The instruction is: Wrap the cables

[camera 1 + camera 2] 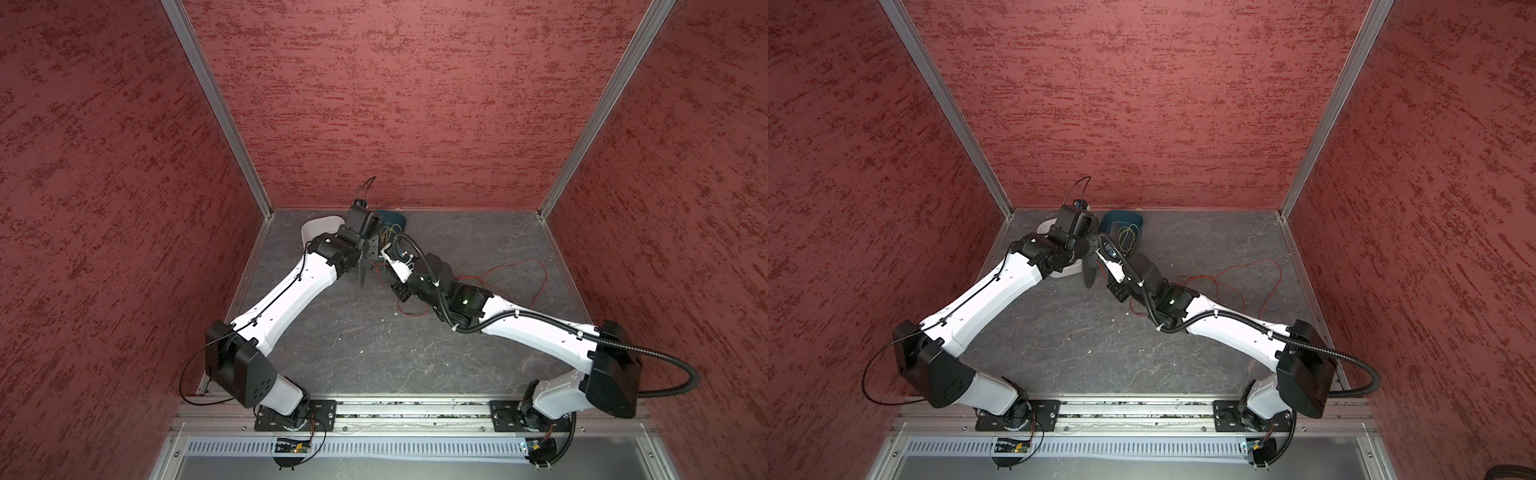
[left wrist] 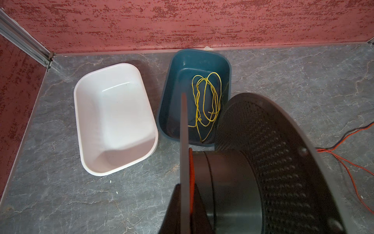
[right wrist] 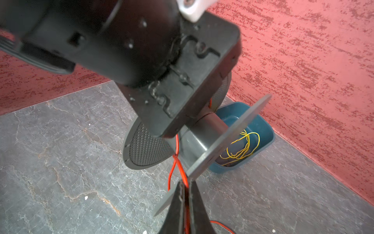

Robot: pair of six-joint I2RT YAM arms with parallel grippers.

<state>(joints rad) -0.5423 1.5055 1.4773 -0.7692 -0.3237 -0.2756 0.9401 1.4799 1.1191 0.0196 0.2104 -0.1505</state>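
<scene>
A black spool [image 2: 232,182] with a perforated flange [image 3: 145,150] hangs above the floor. My left gripper [image 2: 187,186] is shut on its thin grey flange [image 2: 184,131], seen edge-on in the left wrist view. The red cables [image 3: 176,168] run from the spool's hub [image 3: 204,137] down into my right gripper [image 3: 185,186], which is shut on them just below the spool. A red strand [image 2: 190,166] lies against the gripped flange. The rest of the cables trail in loose loops [image 1: 536,266] [image 1: 1266,264] across the floor to the right, partly under the right arm.
A white bin [image 2: 81,121] [image 1: 316,226] stands empty near the back left corner. Beside it, a dark blue bin [image 2: 172,81] [image 1: 1121,218] holds thin yellow wires [image 2: 206,101]. Red walls close the back and both sides. Both arms meet near the back middle.
</scene>
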